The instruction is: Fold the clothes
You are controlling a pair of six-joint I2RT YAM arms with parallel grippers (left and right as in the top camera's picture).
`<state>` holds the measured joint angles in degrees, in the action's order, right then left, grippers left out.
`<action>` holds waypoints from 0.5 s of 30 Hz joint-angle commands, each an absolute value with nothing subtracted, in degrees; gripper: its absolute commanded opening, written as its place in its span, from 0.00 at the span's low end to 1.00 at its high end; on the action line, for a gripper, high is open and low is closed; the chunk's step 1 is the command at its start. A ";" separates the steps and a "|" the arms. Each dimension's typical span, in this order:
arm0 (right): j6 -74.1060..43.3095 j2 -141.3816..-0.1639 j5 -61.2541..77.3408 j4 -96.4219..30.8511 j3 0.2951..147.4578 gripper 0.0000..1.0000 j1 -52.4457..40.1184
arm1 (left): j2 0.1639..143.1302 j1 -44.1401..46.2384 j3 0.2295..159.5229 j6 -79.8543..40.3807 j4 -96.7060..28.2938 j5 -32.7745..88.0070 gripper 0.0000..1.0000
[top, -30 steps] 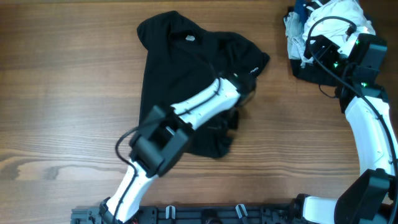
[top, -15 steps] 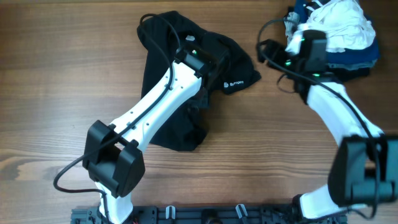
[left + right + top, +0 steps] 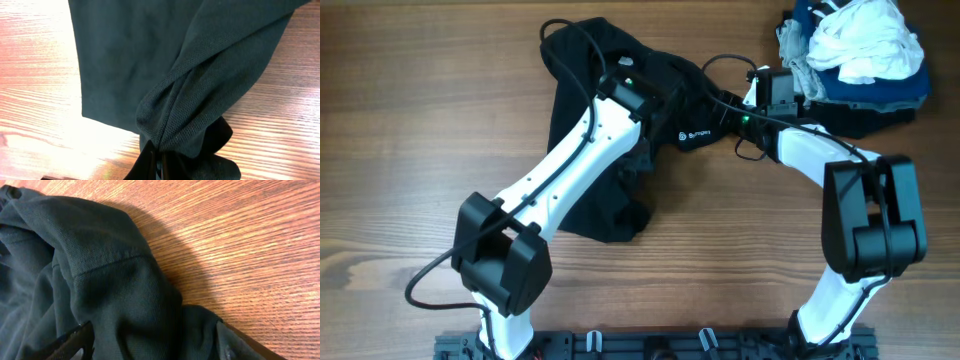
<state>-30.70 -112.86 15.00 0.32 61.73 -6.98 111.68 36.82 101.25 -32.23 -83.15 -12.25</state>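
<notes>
Black shirt (image 3: 562, 108) bunched in clenched left gripper (image 3: 156, 161) (pinch seen only in wrist view). Right gripper (image 3: 152, 332), jaws spread wide, hovers over it.

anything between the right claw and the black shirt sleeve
Nothing visible does. The right claw is open right at the black knit polo shirt, with sleeve fabric between its two fingers. The pile of white and blue clothes lies behind it, out of the path.

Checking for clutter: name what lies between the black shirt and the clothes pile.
Only the right gripper and its cable, seen in the overhead view.
</notes>
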 commanded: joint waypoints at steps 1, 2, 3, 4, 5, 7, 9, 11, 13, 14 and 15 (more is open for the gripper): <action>-31.94 -115.94 14.39 -1.17 61.49 0.65 -7.51 | 111.11 36.14 101.91 -32.40 -83.15 -13.78 0.04; -31.86 -115.94 14.39 -1.37 61.49 0.59 -7.51 | 111.11 36.07 101.91 -32.40 -83.15 -13.80 0.04; -31.57 -115.94 14.39 -1.76 61.49 0.49 -7.51 | 111.11 35.92 101.91 -32.40 -83.09 -13.80 0.04; -31.48 -115.94 14.39 -2.09 61.49 0.32 -7.51 | 111.11 35.77 101.91 -32.40 -82.98 -13.80 0.04; -31.51 -115.94 14.41 -2.63 61.49 0.17 -7.49 | 111.11 35.55 101.91 -32.40 -82.89 -13.80 0.04; -31.42 -115.87 14.44 -3.09 61.49 0.05 -7.49 | 111.09 34.85 101.91 -32.42 -82.56 -13.80 0.04; -30.24 -115.15 14.48 -3.27 61.49 0.04 -7.49 | 110.85 33.63 101.91 -32.40 -82.26 -14.06 0.04; -28.91 -113.14 14.70 -3.60 61.52 0.04 -7.42 | 110.10 31.66 101.91 -32.40 -81.89 -14.94 0.04; -27.62 -109.78 14.66 -4.14 61.52 0.04 -7.14 | 108.62 28.93 102.08 -32.38 -81.67 -15.94 0.04; -27.20 -107.63 14.66 -4.45 61.54 0.04 -6.83 | 107.70 27.27 102.48 -32.34 -81.67 -16.43 0.04; -27.03 -105.21 14.68 -5.08 61.73 0.04 -6.46 | 106.72 25.50 103.11 -31.88 -81.65 -16.75 0.04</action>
